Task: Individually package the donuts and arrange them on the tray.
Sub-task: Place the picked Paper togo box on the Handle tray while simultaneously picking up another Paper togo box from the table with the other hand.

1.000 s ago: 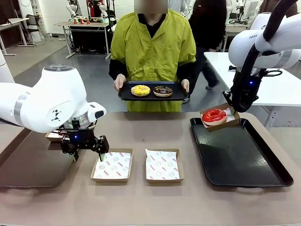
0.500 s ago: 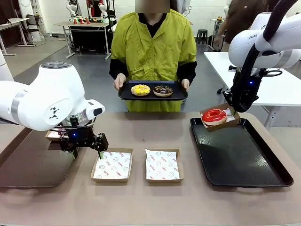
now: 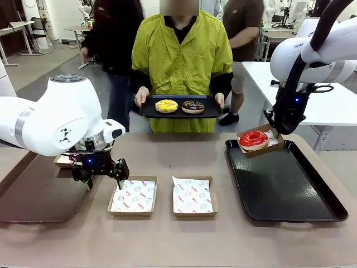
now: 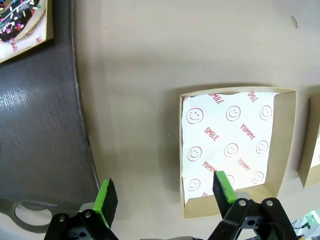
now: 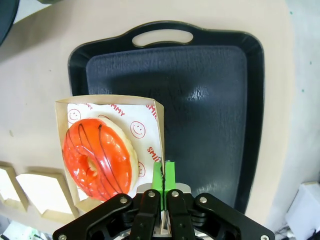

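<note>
As right pincer [image 5: 163, 169] clamps box [image 5: 107, 99], donut [image 5: 98, 157] alongside

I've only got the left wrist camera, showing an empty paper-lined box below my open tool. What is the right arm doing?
Observer: The right tool is shut on the rim of a box holding the red donut, at the far left corner of the black tray.
Operator: Where are the next donuts?
Observer: A person at the far side holds a small tray with the yellow donut and the chocolate donut.
</note>
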Tool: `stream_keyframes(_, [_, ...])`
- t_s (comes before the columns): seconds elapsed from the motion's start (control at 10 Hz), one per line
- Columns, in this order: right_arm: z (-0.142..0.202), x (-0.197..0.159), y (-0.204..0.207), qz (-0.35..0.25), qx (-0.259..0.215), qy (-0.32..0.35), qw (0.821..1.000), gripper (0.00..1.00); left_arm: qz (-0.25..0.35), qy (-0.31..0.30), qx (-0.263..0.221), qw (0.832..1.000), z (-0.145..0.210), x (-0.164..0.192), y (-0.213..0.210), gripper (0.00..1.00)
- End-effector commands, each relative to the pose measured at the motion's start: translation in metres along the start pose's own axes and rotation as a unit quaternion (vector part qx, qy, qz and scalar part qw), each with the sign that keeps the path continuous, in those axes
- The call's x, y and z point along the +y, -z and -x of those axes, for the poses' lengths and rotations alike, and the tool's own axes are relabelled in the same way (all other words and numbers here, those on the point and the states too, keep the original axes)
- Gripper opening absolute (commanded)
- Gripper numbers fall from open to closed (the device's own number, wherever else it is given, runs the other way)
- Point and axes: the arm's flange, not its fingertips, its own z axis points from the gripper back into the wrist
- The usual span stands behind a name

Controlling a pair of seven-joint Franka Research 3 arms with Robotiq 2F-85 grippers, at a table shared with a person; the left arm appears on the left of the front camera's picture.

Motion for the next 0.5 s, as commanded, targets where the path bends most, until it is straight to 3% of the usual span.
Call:
stream_keyframes(0.0, [-0.010,-0.006,0.017,-0.014,0.006,0.000,1.000,0.01,-0.026,-0.023,-0.003,0.999,0.000,-0.019,0.008,1.00])
stream_keyframes(0.4, [-0.021,-0.008,0.045,-0.031,0.006,-0.003,0.999,0.01,-0.035,-0.039,0.005,0.999,-0.011,-0.023,0.030,1.00])
